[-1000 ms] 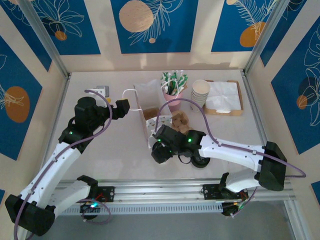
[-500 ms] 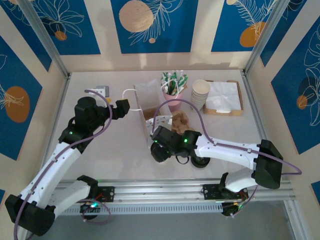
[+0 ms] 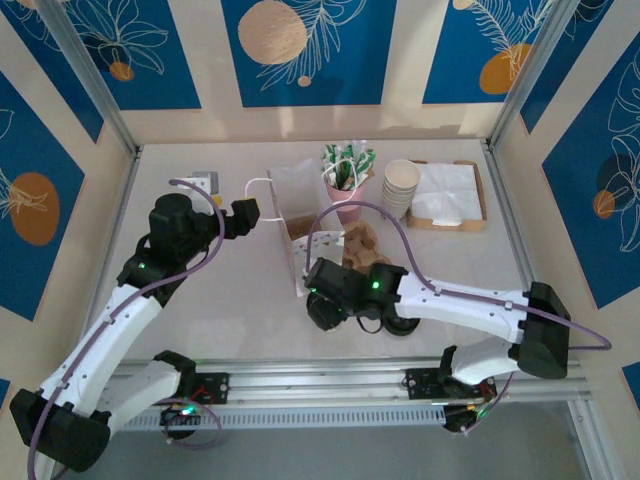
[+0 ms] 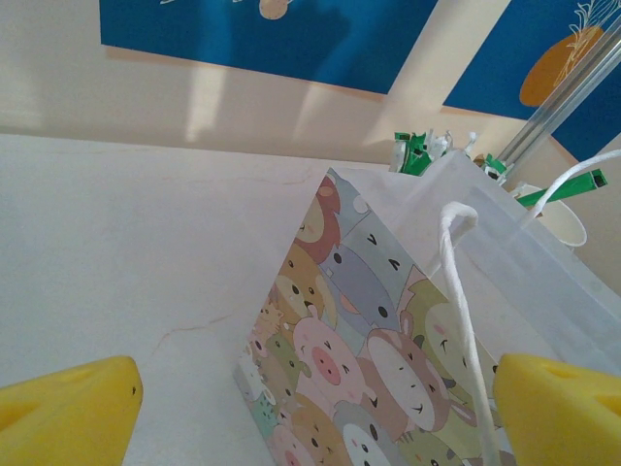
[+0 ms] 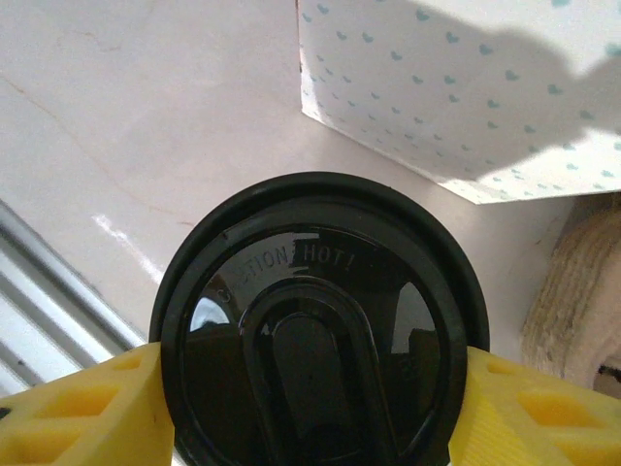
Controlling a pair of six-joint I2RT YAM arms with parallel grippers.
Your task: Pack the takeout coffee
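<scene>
Grip update: our right gripper (image 5: pixel 310 403) has been closing over the last second, and its yellow pads (image 5: pixel 87 408) now sit against both sides of the takeout coffee (image 5: pixel 312 291), pinching it right at the black sip lid. A second ago the jaws stood clearly wider. From the top camera, the right wrist has also slid a touch toward the near edge of the table (image 3: pixel 220 290).

The cup stands upright on the table, just beside the near corner of the paper bag (image 3: pixel 290 210). The bag's blue-heart panel fills the space right behind the lid in the wrist view. The brown cup carrier (image 3: pixel 360 243) lies just beyond it to the right. We can't see the cup body under the lid, so we can't say how deep the pinch goes.

Our left gripper (image 4: pixel 320 413) hasn't budged. Its fingers are spread wide and hold nothing, with the cartoon-animal side of the bag and its white cord handle (image 4: pixel 464 291) in front of them.

We read this as the grab being basically done while the packing itself isn't. The coffee hasn't left the table and nothing sits in the bag that we can see. The next part probably calls for a straight lift, since a grip at the lid rim could pop the lid or tip the cup.
</scene>
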